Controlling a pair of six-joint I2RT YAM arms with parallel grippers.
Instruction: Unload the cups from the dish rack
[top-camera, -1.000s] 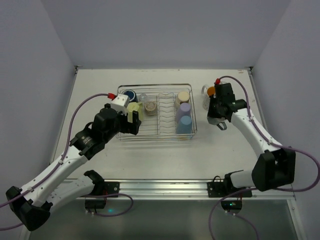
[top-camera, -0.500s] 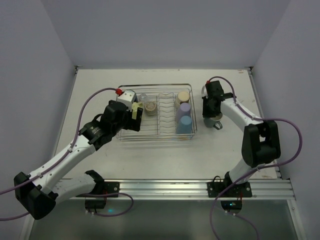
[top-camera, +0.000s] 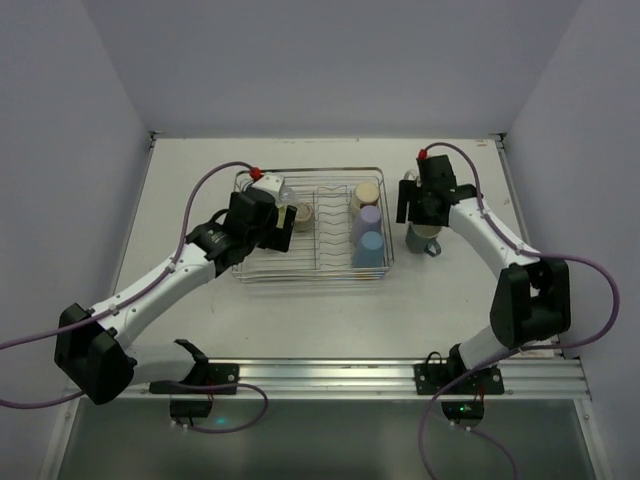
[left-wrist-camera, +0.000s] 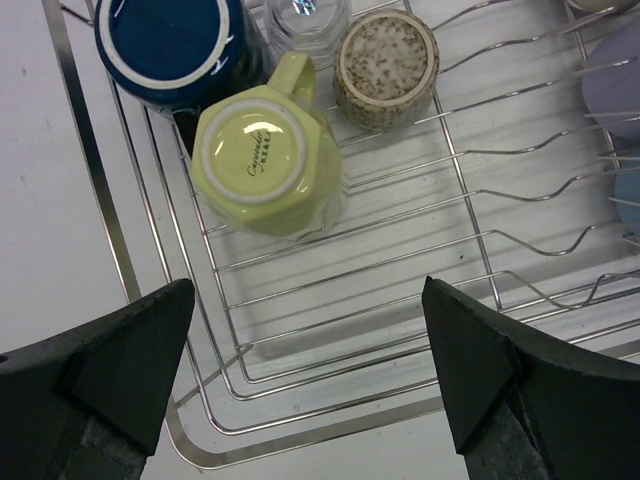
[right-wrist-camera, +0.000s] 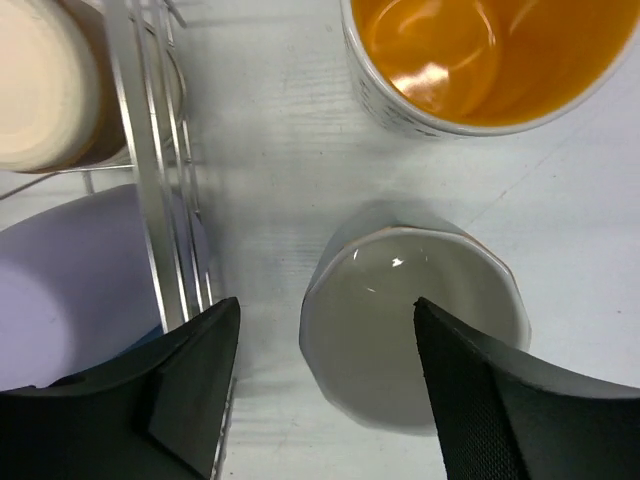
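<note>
The dish rack (top-camera: 320, 262) stands mid-table. In the left wrist view a dark blue cup (left-wrist-camera: 170, 45), a clear glass (left-wrist-camera: 300, 15), a yellow-green cup (left-wrist-camera: 265, 160) and a speckled cream cup (left-wrist-camera: 387, 68) sit upside down in its left end. My left gripper (left-wrist-camera: 310, 370) hangs open above the rack's near-left corner. Cream (top-camera: 366, 194), lavender (top-camera: 369, 218) and light blue (top-camera: 368, 248) cups fill the right end. My right gripper (right-wrist-camera: 320, 390) is open over a grey cup (right-wrist-camera: 415, 340) upright on the table, gripping nothing. The white mug with orange inside (right-wrist-camera: 480, 50) stands just beyond.
The rack's right wall (right-wrist-camera: 150, 150) runs close to the right gripper's left finger (right-wrist-camera: 170, 400). The table's right edge (top-camera: 515, 215) is a little past the unloaded cups. Bare table (top-camera: 330, 320) lies between the rack and the arm bases.
My right gripper opened and let go of the grey cup, which now stands on the table right of the rack. My left arm moved farther in over the rack's left end.
</note>
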